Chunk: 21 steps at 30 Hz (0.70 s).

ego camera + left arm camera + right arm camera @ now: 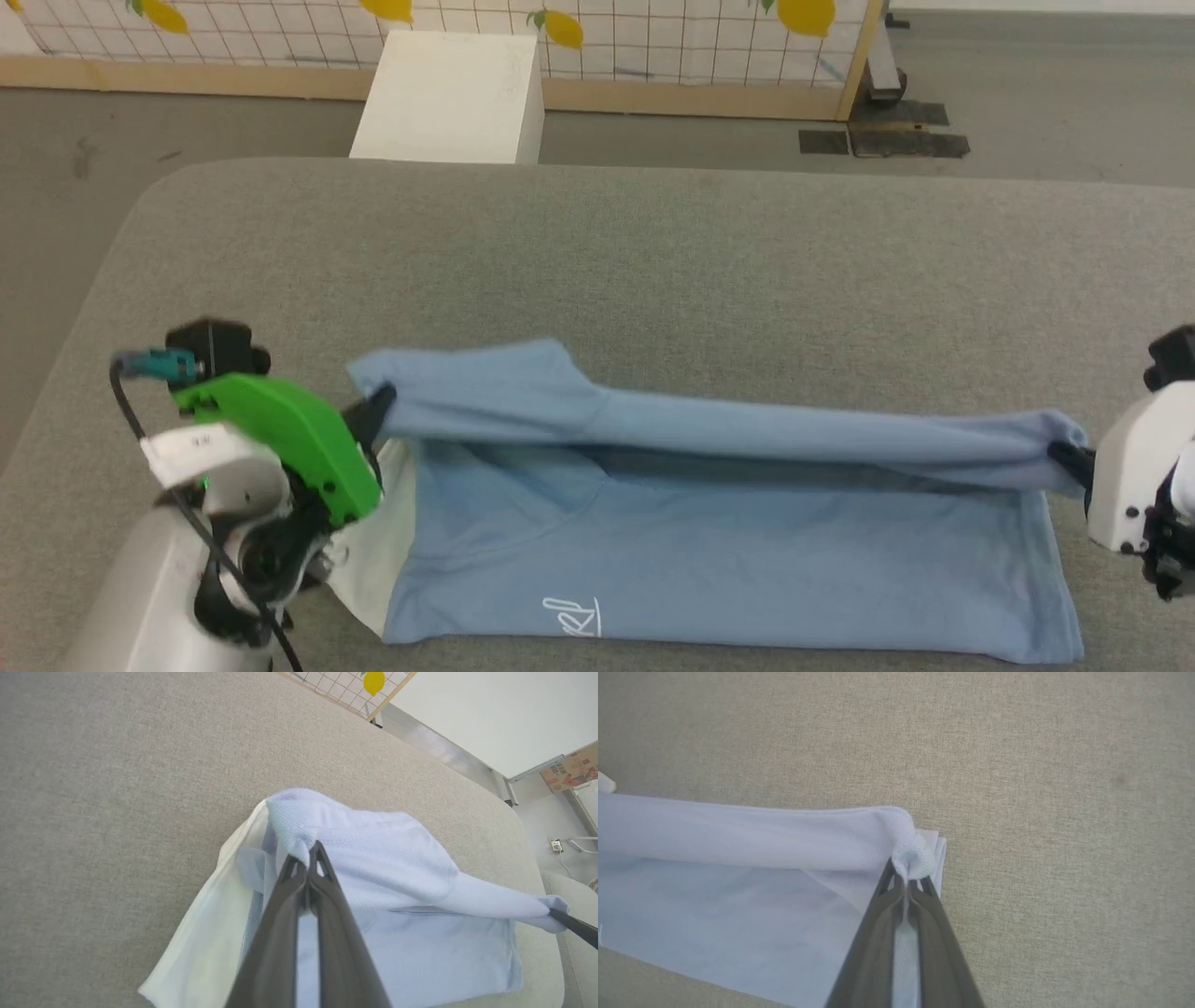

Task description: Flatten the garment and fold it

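the light-blue garment (709, 560) lies on the near part of the grey surface (653, 261), its far edge lifted into a taut band above the flat layer, white lining showing at the left end. the left tool (376, 411) is pinched tight on the band's left corner, the right tool (1067, 457) on its right corner. a white box (448, 93) stands beyond the surface.
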Motion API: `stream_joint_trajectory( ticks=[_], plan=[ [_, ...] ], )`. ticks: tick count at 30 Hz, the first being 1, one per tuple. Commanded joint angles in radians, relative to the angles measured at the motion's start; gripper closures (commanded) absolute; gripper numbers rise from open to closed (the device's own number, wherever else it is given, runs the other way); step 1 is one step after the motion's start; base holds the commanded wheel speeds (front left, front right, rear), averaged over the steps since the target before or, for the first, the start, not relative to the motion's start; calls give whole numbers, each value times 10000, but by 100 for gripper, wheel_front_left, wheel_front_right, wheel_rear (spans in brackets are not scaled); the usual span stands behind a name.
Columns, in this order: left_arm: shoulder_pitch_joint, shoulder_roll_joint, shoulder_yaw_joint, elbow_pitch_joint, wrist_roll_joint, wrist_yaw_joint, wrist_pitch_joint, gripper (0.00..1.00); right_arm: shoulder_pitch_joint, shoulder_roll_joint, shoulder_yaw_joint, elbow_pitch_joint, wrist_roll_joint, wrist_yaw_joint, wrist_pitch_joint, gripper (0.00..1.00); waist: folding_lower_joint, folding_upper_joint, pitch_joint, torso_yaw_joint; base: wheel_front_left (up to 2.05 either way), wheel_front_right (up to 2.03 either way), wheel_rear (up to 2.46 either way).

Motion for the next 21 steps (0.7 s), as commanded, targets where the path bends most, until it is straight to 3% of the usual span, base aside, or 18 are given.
stream_joint_trajectory(
  ticks=[1,11,20,21],
  plan=[
    [315,-26,78,-45,-99,74,-75,100,219,46,-93,-32,-71,-15,-17,100,1,0,-31,-11,0,0,0],
    [1913,-206,150,325,-357,506,-186,100,1351,361,-159,-136,-114,-15,213,100,1,0,113,-185,0,0,0],
    [2115,-477,96,1313,-591,579,-145,99,1702,565,184,107,-150,-15,144,100,1,0,234,-222,0,0,0],
    [2073,-494,92,1426,-594,563,-162,57,1695,577,223,124,-137,-15,88,100,1,0,217,-224,0,0,0]
  ],
)
